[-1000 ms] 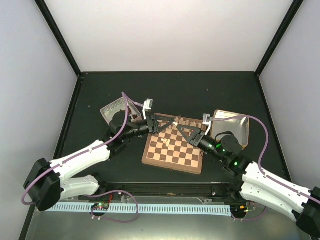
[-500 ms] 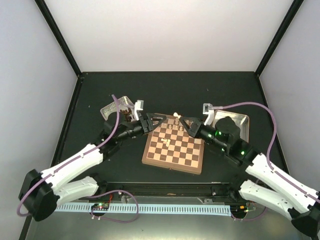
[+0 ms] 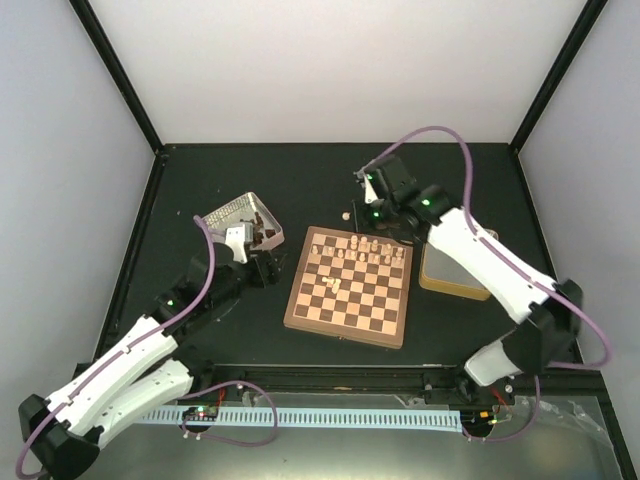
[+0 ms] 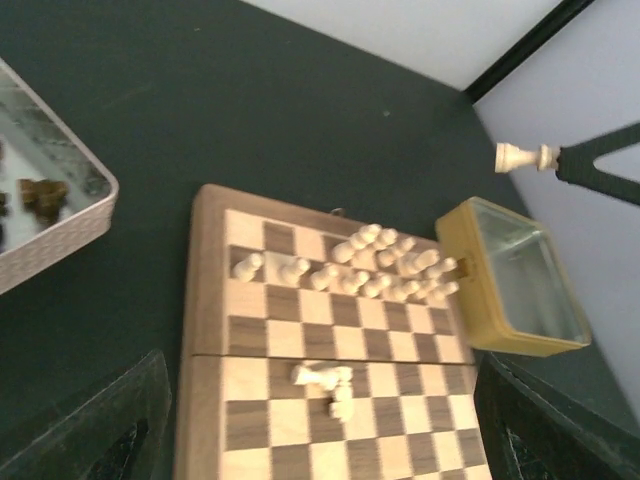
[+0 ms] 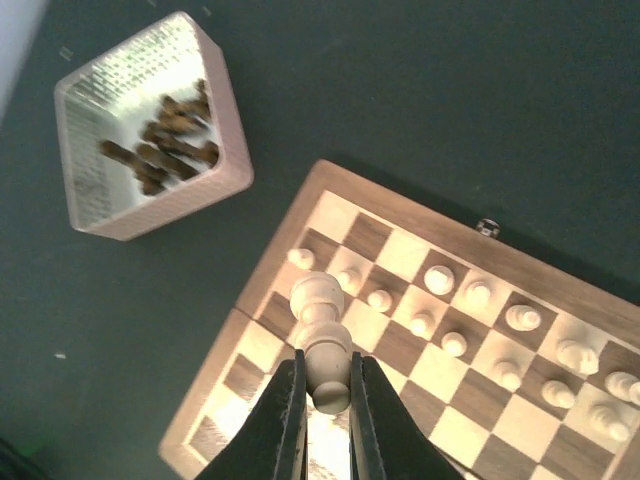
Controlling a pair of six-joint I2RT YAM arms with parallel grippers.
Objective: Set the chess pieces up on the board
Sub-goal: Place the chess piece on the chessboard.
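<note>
**A sideways chessman over crowded ranks**

At the left, the tin of dark pieces (image 3: 232, 212) sits clear of the board; the left gripper (image 4: 320, 400) hangs beside it with jaws spread and nothing between them, so it poses little risk unless it swings in over the board (image 3: 345, 337). On the board, the cream chess pieces (image 3: 365, 250) fill the second-farthest rank but only part of the farthest, and a couple of fallen pieces (image 4: 322, 377) lie near the middle. The right gripper (image 5: 322, 385) is clenched on one cream chessman (image 5: 320, 325), pinched by one end and lying sideways, just past the board's far edge. So held, it may pivot or slip. Set down unturned it would likely topple; the fingers could also knock standing neighbours. The gold tin (image 3: 455, 278) sits against the board's right side.
</note>
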